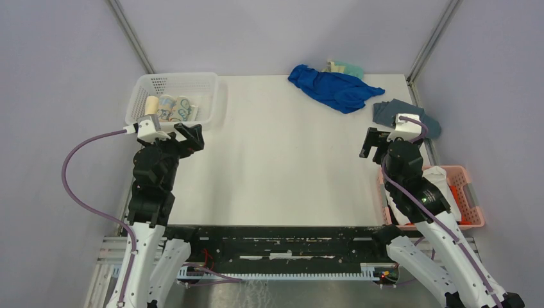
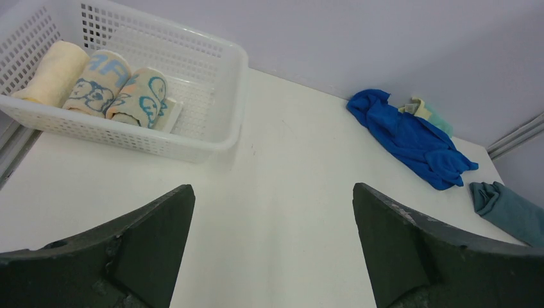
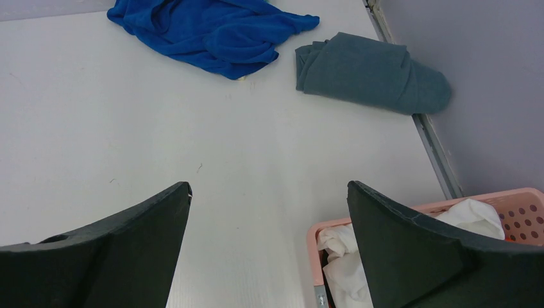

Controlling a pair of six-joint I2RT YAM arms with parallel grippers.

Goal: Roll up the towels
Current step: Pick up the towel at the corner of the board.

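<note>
Left fingers (image 1: 188, 133): spread wide, holding nothing; well off to the near-left of the blue towel (image 1: 333, 86), with bare table (image 1: 276, 167) between.
Right fingers (image 1: 377, 138): spread wide, holding nothing; to the near-right of the blue towel and much closer to it than the left pair.
Grey cloth (image 1: 388, 110): folded, just near-right of the blue towel, beyond and to the right of the right fingers; not one to roll.
Blue towel: crumpled and unrolled at the far edge of the table. Its long axis slants from far-left to near-right, and its near-right tip points toward the grey cloth.
Patched towel (image 1: 346, 67): bunched directly behind the blue towel, touching it and mostly hidden by it.
Nearer arm: the right, as I judge it; the blue towel lies ahead and to the left of its fingers.
Next move: probably pull the blue towel toward mid-table and flatten it before rolling, reaching left of the grey cloth so it isn't snagged.
</note>
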